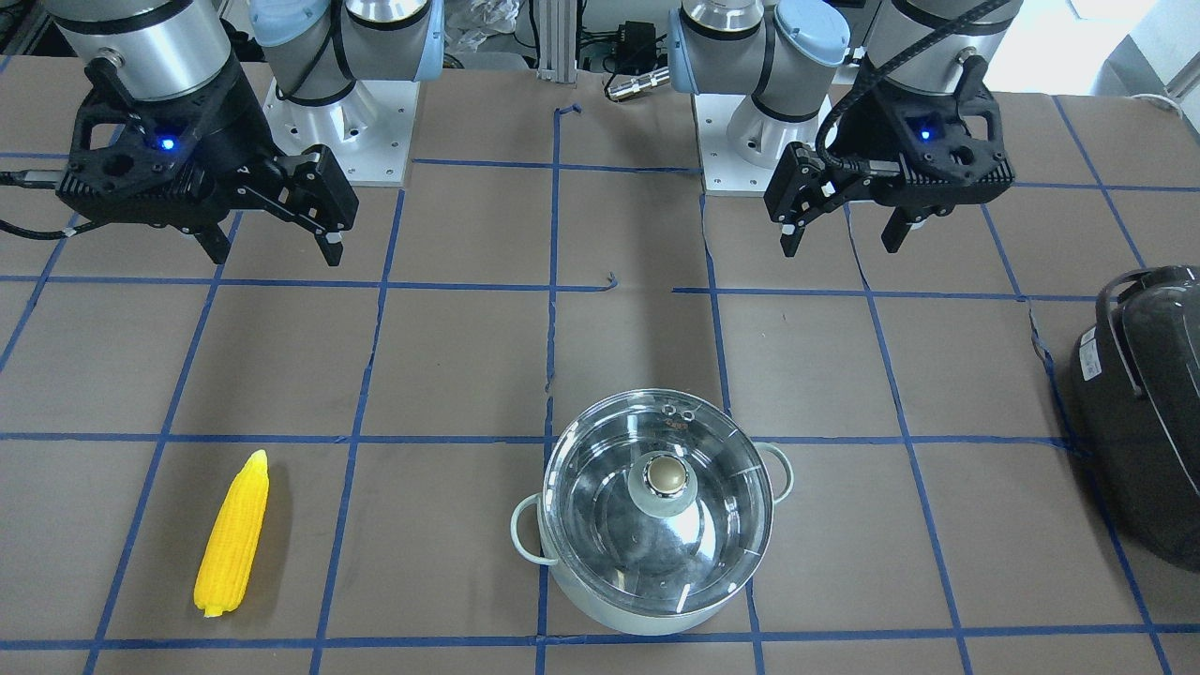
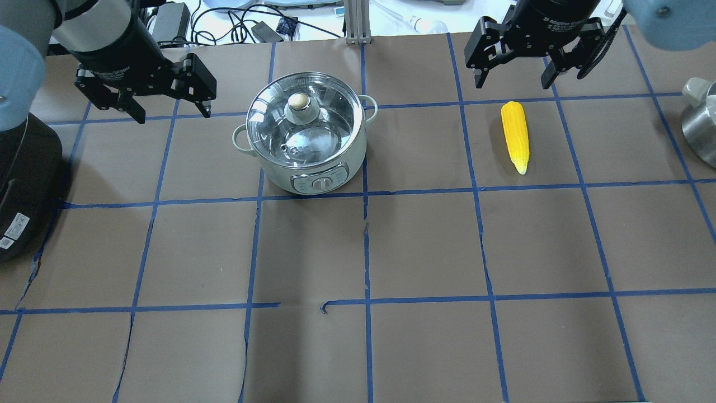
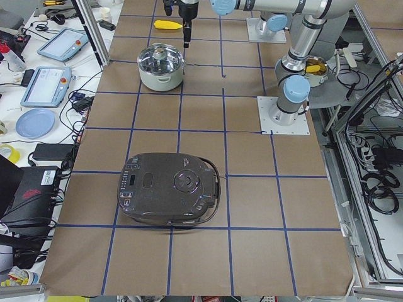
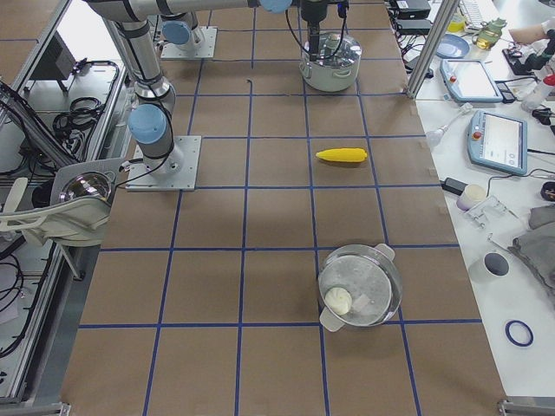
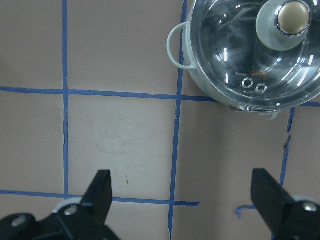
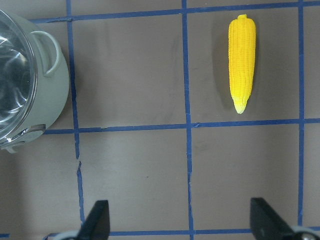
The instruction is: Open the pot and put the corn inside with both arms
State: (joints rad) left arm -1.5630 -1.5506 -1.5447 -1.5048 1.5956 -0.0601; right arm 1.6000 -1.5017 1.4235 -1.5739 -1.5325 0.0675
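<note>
The pot (image 2: 305,140) stands on the brown table with its glass lid (image 2: 302,120) on and the beige knob (image 2: 298,101) upright; it also shows in the front view (image 1: 656,525) and the left wrist view (image 5: 250,55). The yellow corn (image 2: 514,136) lies flat to the pot's right, also in the front view (image 1: 232,534) and the right wrist view (image 6: 241,62). My left gripper (image 2: 172,112) hangs open and empty, left of the pot. My right gripper (image 2: 512,83) hangs open and empty just beyond the corn's pointed end.
A large dark grey appliance (image 2: 22,184) sits at the table's left end (image 1: 1144,412). A second steel pot without a lid (image 4: 360,286) stands at the right end, past the corn. Blue tape lines grid the brown table (image 2: 425,246).
</note>
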